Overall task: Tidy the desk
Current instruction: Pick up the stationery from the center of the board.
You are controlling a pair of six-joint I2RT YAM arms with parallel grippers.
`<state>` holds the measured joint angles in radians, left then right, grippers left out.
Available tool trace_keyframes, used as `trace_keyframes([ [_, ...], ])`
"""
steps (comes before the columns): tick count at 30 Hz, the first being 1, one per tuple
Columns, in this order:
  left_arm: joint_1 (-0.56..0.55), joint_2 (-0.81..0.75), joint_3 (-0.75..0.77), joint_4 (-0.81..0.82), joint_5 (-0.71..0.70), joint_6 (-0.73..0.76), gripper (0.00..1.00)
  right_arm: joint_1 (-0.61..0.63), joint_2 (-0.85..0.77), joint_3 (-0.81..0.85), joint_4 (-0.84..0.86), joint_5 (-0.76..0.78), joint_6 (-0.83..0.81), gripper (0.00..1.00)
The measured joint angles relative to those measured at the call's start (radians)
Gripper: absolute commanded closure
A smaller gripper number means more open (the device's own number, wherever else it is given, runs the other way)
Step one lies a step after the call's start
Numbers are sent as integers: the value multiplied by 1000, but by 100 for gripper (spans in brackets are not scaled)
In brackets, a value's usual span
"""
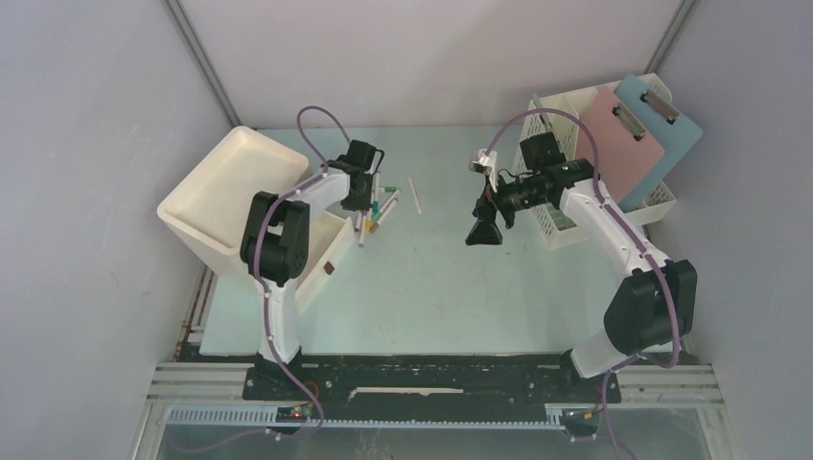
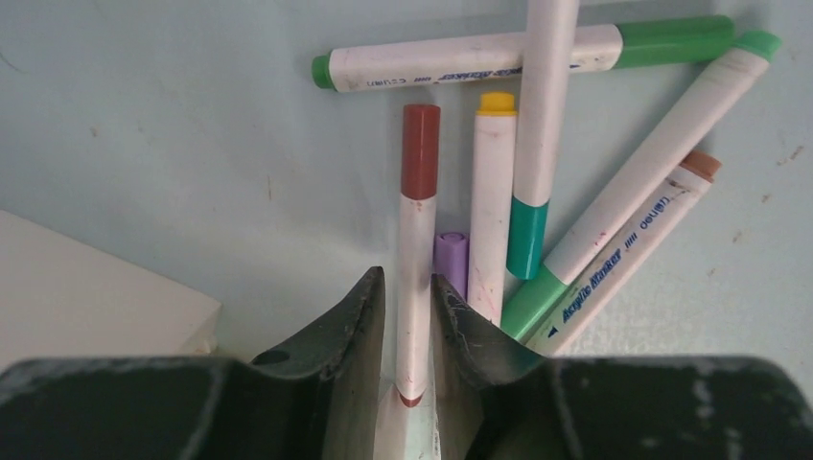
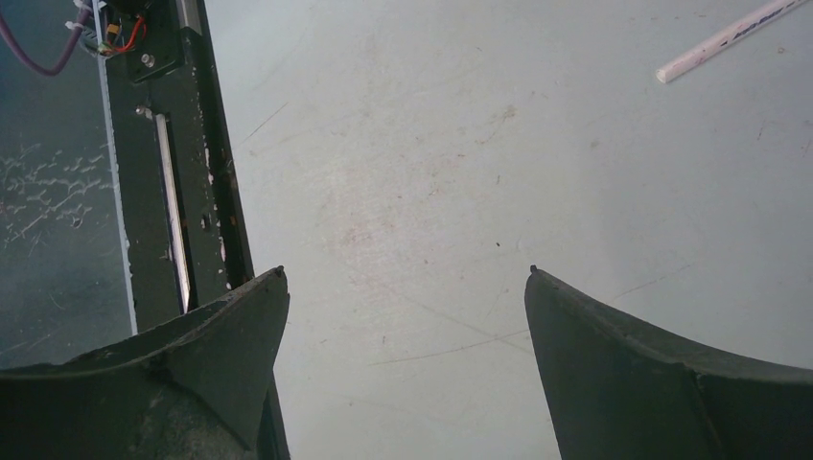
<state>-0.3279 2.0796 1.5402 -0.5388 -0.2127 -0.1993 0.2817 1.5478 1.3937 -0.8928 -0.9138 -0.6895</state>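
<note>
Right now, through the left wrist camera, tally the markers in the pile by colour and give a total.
Green markers: 2
Teal marker: 1
Red marker: 1
Yellow marker: 1
Purple marker, mostly hidden: 1
Brown-tipped marker: 1
Total: 7

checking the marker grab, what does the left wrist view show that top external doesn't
Only left wrist: the left gripper part open around the red-capped marker, the yellow-capped marker and purple-capped marker beside it, and "Acrylic Marker" print on one barrel.
Only top external: the file rack holding a pink clipboard and a blue clipboard, the right gripper above the desk, and a lone white pen apart from the pile.
Both: the marker pile on the desk, next to the white bin.
</note>
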Motion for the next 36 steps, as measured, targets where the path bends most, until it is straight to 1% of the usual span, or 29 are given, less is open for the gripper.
trace_keyframes([
  [6, 5, 23, 14, -13, -5, 7, 73, -6, 0, 0, 0, 0, -1, 0],
  [11, 6, 34, 24, -35, 7, 12, 64, -7, 0, 0, 0, 0, -1, 0],
  [14, 6, 35, 29, -42, 20, 16, 64, -8, 0, 0, 0, 0, -1, 0],
  [19, 6, 36, 30, -48, 58, 16, 79, -8, 0, 0, 0, -1, -1, 0],
  [21, 5, 39, 31, -48, 69, 17, 86, -8, 0, 0, 0, -1, -2, 0],
  [23, 4, 40, 32, -48, 76, 15, 96, -9, 0, 0, 0, -2, -2, 0],
  [24, 3, 40, 33, -47, 80, 17, 99, -10, 0, 0, 0, -2, -2, 0],
  [32, -11, 31, 22, -28, 81, 17, 100, -14, 0, 0, 0, -4, -2, 0],
  [36, -35, -31, -28, -3, 68, 19, 100, -14, 0, 0, -1, -5, -2, 0],
])
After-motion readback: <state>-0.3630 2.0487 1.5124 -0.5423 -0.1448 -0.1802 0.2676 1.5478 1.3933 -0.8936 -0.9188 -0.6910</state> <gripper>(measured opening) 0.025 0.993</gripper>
